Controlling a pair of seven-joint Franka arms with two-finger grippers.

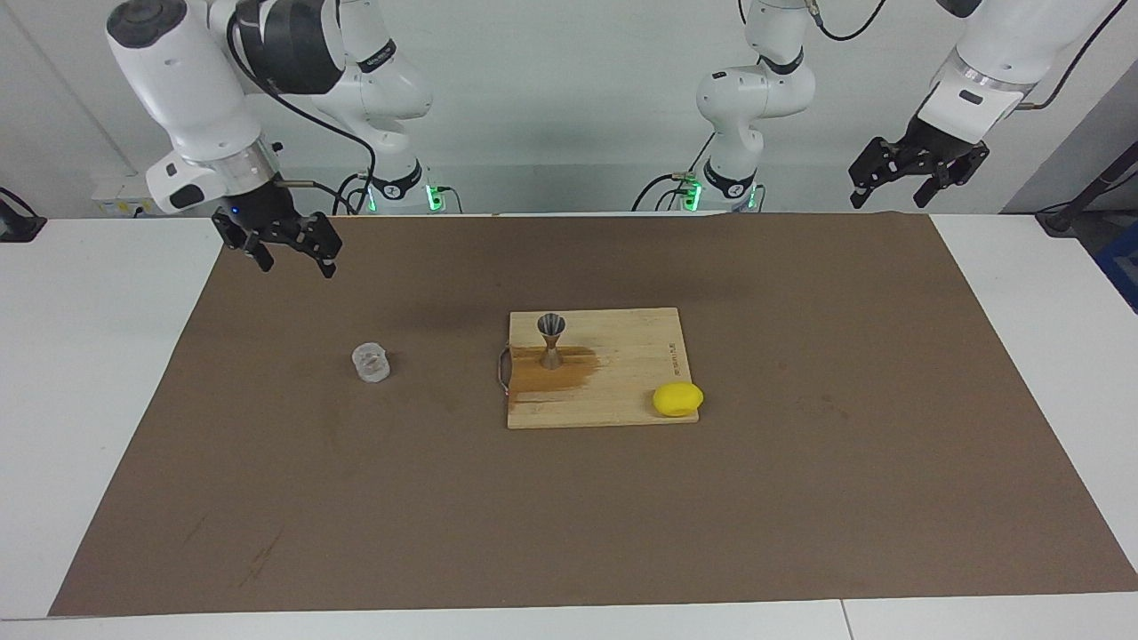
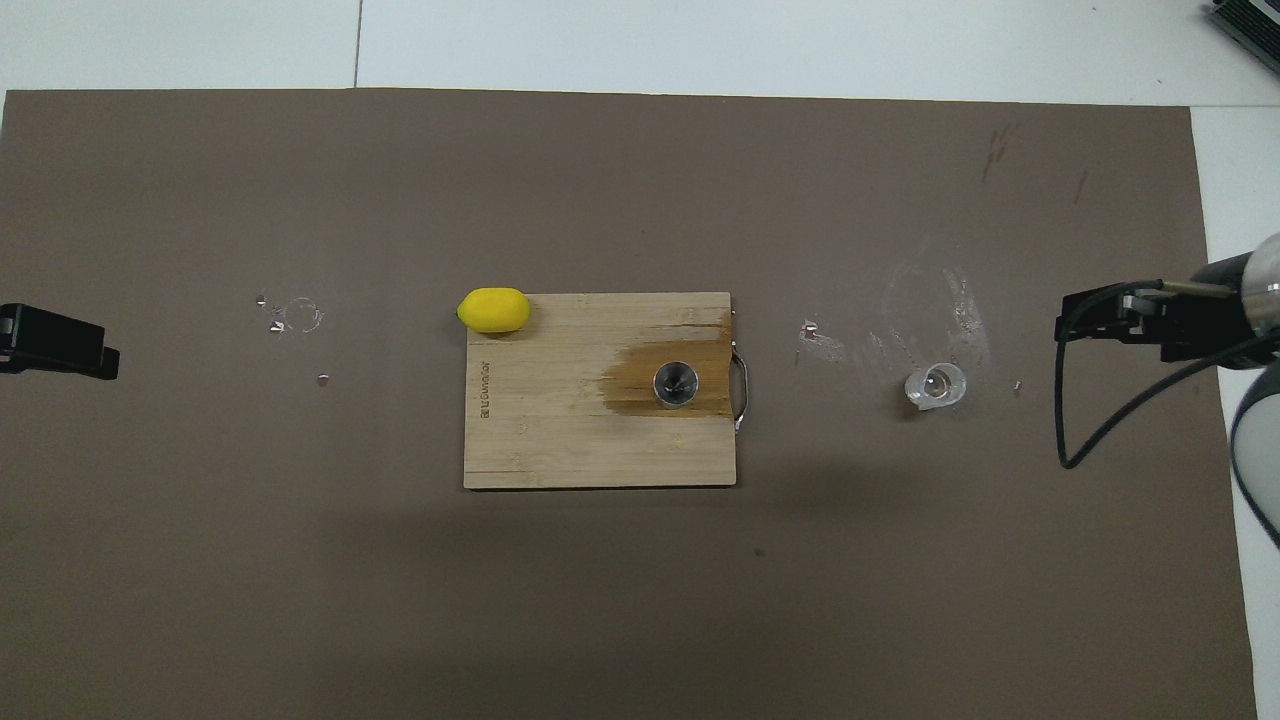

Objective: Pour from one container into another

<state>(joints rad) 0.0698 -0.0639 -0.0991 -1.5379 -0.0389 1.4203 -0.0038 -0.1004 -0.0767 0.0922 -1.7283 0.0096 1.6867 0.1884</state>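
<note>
glass cup [image 1: 372,363] sits on the brown mat [image 1: 800,498], beside the cutting board [image 1: 622,391], off its handle end toward the right arm's end of the table. jigger [image 1: 551,340] stands upright on the board near that handle end, on a dark wet-looking stain. lemon [image 1: 677,399] rests at the board's corner toward the left arm's end, on the edge farther from the robots.

right gripper [image 1: 289,246] is up in the air over the mat's edge, well apart from the cup, fingers spread, holding nothing. left gripper [image 1: 916,173] waits high, clear of the board, fingers apart, empty.

risks, my read:
- cup is small, thick and faceted: an off-centre pinch could skid or tip it.
- jigger mouth is narrow and its waist thin: a bump topples it, and a fast tilt overshoots onto the board.
- wet board under the jigger may let it slide.
</note>
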